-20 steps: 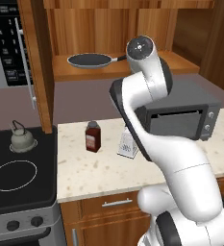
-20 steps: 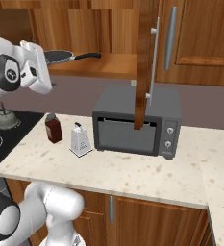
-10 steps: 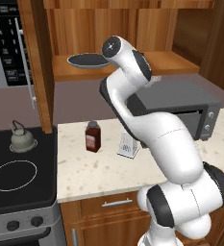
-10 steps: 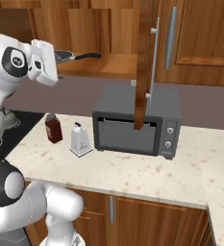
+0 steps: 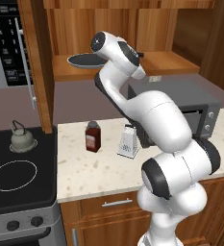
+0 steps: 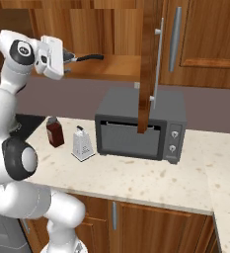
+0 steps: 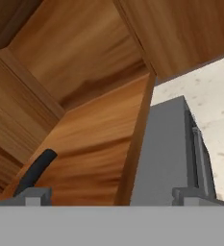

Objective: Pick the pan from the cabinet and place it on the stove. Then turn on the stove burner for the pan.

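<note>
- dark-grey pan [image 5: 84, 60] lies on the cabinet [image 6: 111, 69] shelf, handle [image 7: 35, 171] pointing right, past the gripper [image 6: 67, 58].
- jaws wide, empty.
- centre over the handle, then close squarely.

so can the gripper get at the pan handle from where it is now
Probably yes. The cabinet door stands open, the pan lies alone on the shelf, and its black handle points right, past the open gripper. In the hand view the handle's end sits off toward one fingertip, so some sideways shift looks needed.

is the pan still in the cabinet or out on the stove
In the cabinet: the pan lies flat on its shelf; the stove holds a kettle.
</note>
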{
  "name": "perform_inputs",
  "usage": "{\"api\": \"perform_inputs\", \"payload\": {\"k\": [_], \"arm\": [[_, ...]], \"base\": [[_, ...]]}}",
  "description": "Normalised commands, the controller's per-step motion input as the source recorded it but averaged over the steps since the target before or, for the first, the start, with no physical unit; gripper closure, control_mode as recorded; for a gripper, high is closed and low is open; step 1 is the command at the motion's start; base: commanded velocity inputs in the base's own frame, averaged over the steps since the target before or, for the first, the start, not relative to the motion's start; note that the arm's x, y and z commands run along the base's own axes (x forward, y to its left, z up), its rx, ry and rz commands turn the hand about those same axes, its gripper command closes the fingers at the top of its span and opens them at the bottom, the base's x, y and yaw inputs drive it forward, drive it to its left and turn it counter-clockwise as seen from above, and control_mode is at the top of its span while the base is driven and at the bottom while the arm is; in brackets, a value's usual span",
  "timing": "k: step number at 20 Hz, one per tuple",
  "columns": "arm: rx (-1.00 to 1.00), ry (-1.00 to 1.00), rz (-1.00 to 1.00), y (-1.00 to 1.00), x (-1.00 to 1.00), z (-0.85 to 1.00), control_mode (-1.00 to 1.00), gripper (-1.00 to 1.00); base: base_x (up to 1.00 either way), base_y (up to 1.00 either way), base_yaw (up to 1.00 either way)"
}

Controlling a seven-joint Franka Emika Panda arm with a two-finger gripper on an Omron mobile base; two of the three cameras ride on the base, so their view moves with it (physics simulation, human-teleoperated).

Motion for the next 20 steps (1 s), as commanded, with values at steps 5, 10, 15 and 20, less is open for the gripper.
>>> {"api": "perform_inputs", "payload": {"k": [5, 10, 15, 20], "arm": [[0.0, 0.01, -0.08, -0.03, 0.3, 0.04, -1.0, -1.0], [0.01, 0.05, -0.06, -0.22, 0.1, -0.02, -1.0, -1.0], [0.02, 0.0, -0.01, -0.2, 0.12, -0.1, -1.0, -1.0], [0.05, 0.0, 0.01, -0.11, 0.14, -0.09, -1.0, -1.0]], "base": [[0.0, 0.0, 0.0], [0.0, 0.0, 0.0], [0.0, 0.0, 0.0], [0.0, 0.0, 0.0]]}}
